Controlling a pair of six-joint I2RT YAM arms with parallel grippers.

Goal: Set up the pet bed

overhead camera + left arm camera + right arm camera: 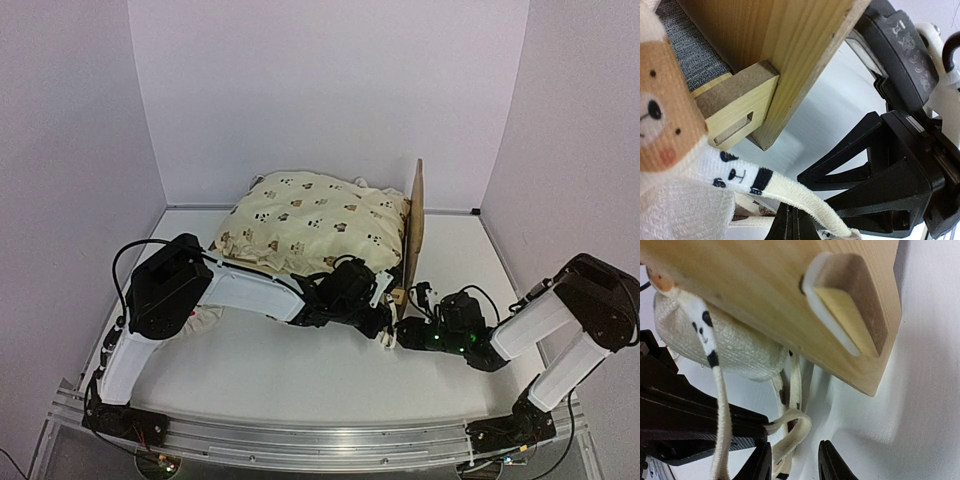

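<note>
Two claws meet at the near right corner of the bed [413, 215], which sits far on the table [300, 385] under a quilt [310, 220]. Left gripper [790, 226] pinches a cream tie [791, 432]; right gripper [795, 465] is spread around its loop.

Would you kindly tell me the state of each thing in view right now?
Bed: headboard upright, mostly covered.
Quilt: bunched over the bed.
Tie: looped, hanging between the right jaws.
Left gripper: shut on the tie.
Right gripper: open around the tie.
</note>
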